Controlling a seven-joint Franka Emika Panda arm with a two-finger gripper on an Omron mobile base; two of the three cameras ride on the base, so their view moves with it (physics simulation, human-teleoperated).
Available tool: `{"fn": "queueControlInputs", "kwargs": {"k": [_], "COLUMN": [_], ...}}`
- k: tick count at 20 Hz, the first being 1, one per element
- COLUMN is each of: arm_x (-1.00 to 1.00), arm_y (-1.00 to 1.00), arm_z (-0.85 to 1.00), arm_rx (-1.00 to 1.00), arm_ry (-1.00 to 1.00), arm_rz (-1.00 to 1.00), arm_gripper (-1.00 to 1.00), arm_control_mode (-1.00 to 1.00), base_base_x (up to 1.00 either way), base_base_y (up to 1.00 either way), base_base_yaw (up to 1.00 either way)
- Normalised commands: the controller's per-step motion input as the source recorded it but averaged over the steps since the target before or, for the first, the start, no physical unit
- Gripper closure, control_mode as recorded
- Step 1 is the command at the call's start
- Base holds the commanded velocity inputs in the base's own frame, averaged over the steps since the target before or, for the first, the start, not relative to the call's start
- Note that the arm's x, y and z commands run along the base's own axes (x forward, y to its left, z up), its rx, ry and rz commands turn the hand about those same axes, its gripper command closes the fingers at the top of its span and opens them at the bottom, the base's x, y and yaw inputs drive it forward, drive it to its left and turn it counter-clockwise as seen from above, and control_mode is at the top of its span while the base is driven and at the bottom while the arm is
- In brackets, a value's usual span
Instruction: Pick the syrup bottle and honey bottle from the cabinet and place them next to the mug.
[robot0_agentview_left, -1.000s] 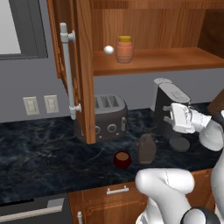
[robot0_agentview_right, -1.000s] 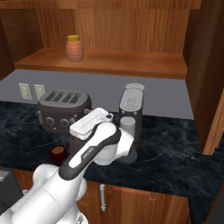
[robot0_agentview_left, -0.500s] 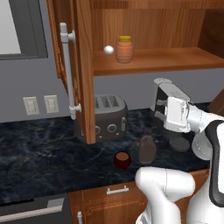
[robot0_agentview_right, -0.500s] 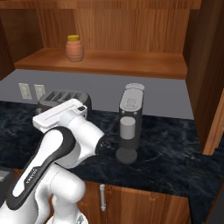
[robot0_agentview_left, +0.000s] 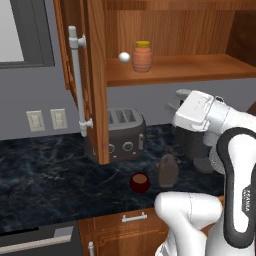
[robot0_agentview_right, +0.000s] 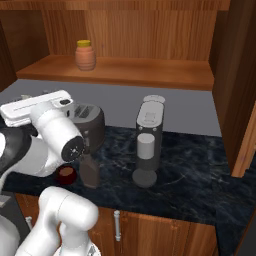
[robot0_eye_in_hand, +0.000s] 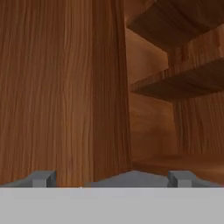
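Note:
The honey bottle, orange-brown with a yellow cap, stands on the shelf of the open cabinet. On the dark counter, the syrup bottle stands upright just right of the small dark red mug. My gripper hangs above the counter, below and right of the shelf, pointing left toward the cabinet. The hand view faces cabinet wood and shelf edges. My gripper is open there, with nothing between its fingertips.
A small white ball lies left of the honey bottle. The cabinet door with its silver bar handle stands open at the left. A toaster and a grey coffee machine stand at the back of the counter.
The hand has swung up and to the left, away from the coffee machine and toward the cabinet. Its jaws have stayed open. The bottles and mug have not moved.

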Motion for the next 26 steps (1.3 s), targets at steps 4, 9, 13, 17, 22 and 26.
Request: {"fn": "queueControlInputs", "kwargs": {"k": [4, 9, 13, 17, 22, 26], "arm_x": [-0.26, 0.0, 0.0, 0.35, 0.29, 0.17], "arm_y": [0.08, 0.01, 0.0, -0.01, -0.13, -0.12], "arm_z": [0.49, 0.07, 0.03, 0.13, 0.32, 0.09], "arm_rx": [0.03, 0.0, 0.0, 0.02, 0.03, 0.01], "arm_ry": [0.02, 0.0, 0.0, 0.04, 0.0, 0.0], "arm_rz": [-0.28, -0.27, -0.17, -0.11, -0.31, -0.29], "arm_gripper": [-1.0, -1.0, -1.0, -1.0, -1.0, -1.0], "arm_control_mode": [-1.0, -1.0, -1.0, -1.0, -1.0, -1.0], "base_base_x": [0.0, 0.0, 0.0, 0.0, 0.0, 0.0], "base_base_y": [0.0, 0.0, 0.0, 0.0, 0.0, 0.0], "base_base_yaw": [0.0, 0.0, 0.0, 0.0, 0.0, 0.0]}}
